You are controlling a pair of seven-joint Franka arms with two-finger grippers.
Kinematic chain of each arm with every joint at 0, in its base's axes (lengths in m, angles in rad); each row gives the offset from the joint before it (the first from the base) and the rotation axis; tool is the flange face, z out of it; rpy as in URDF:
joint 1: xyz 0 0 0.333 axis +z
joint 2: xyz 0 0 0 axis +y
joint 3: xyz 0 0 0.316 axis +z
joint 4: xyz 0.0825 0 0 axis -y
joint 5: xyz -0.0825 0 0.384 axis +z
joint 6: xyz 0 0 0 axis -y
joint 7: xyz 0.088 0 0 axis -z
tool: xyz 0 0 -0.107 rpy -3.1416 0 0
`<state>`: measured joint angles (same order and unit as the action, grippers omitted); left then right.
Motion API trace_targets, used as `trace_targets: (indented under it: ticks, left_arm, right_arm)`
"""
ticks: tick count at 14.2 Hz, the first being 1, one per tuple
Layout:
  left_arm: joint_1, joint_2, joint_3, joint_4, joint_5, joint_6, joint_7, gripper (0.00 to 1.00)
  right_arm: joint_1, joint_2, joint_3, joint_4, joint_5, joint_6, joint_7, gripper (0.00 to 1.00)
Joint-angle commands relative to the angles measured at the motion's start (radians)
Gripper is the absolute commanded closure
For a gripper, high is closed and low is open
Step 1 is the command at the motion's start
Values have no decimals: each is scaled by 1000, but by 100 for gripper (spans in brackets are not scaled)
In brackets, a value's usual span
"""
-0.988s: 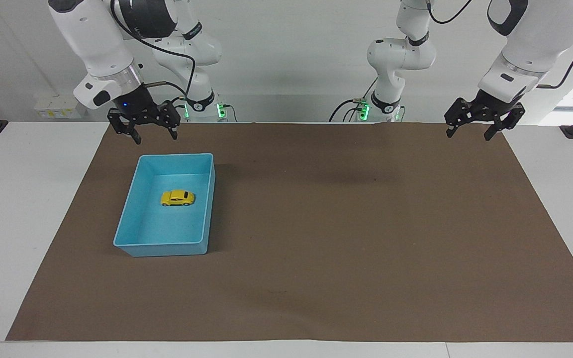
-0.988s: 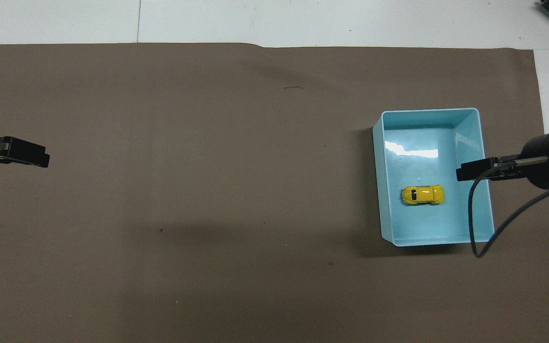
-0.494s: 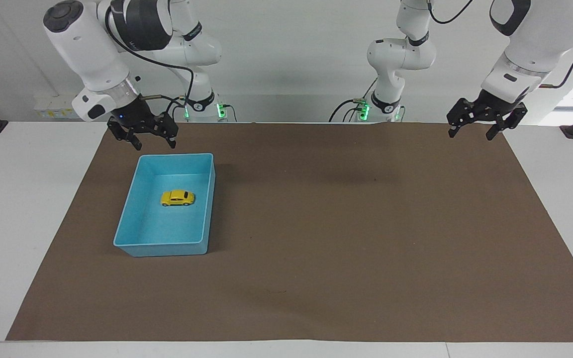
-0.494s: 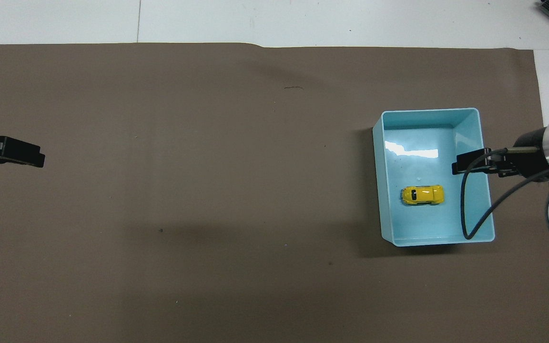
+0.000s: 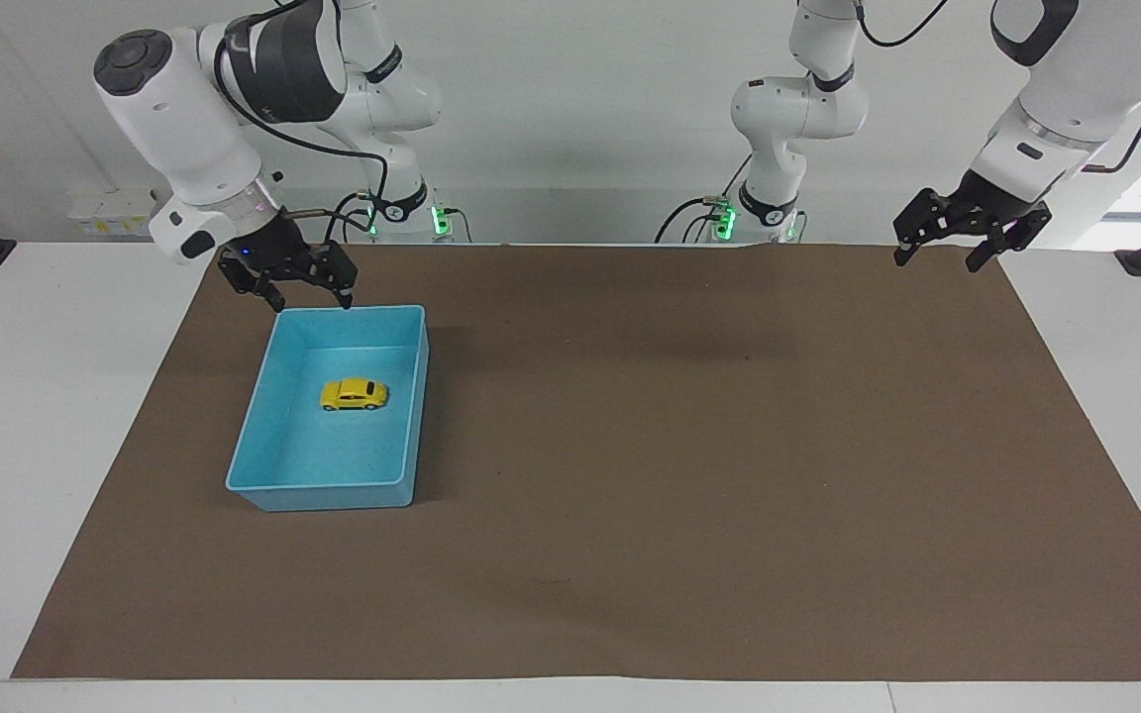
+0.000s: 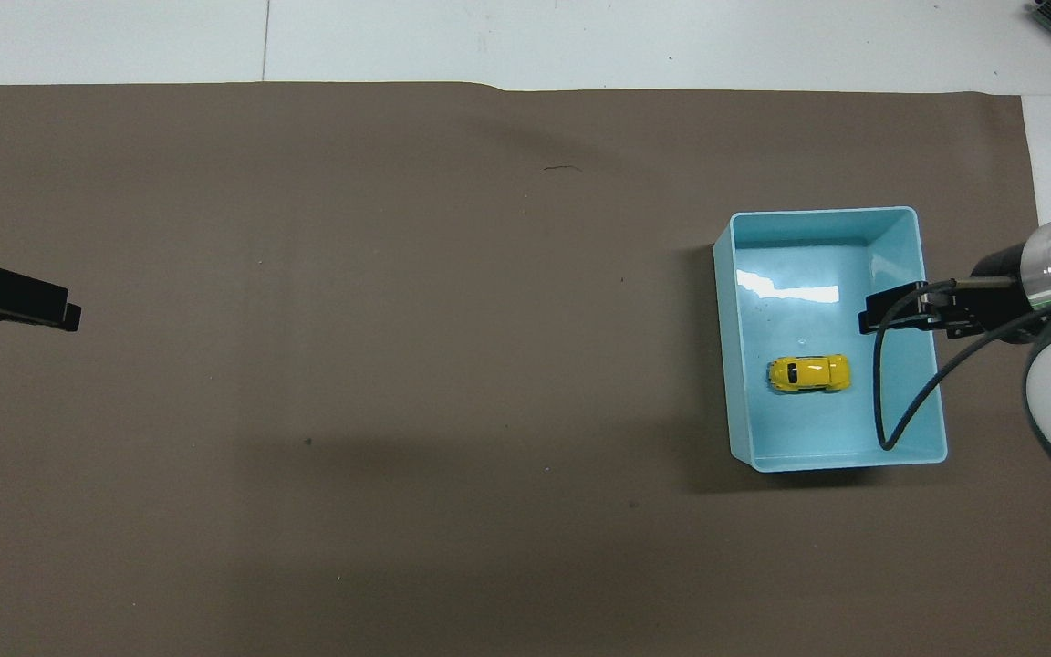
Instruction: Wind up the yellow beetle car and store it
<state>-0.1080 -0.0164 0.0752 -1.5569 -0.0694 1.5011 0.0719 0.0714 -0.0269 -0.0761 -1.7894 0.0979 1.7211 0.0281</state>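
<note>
Toy car lying in the tray, both pincers spread and empty

The yellow beetle car (image 5: 354, 394) sits alone in the light-blue tray (image 5: 416, 396) at the right arm's end of the surface. The right pincer (image 5: 285, 285) hovers spread over the tray's robot-side rim; a low descent could likely clip that wall and shift the tray. The left pincer (image 5: 957, 238) waits, spread, over the mat's left side.

The room is evenly and brightly lit from above. Soft, blurred shadows lie on the brown mat (image 5: 630, 446), darkest beside the light-blue tray (image 6: 932, 401), whose floor carries a white glare streak. Daylight blows out one window edge. Everything looks sharp.
</note>
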Motion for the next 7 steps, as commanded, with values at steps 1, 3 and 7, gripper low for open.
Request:
trace_targets:
  ticks: [1,3,7]
  left_arm:
    - [17,-7,-8,8,-10,-21,-8,0]
    - [19,-7,-8,8,-10,-21,-8,0]
    - [17,-8,-8,5,-9,-21,-6,0]
  right_arm:
    - [-10,-5,4,8,-71,-38,13,0]
    - [-4,-4,7,18,-104,-38,15,0]
    - [-5,-7,9,19,-112,-44,15,0]
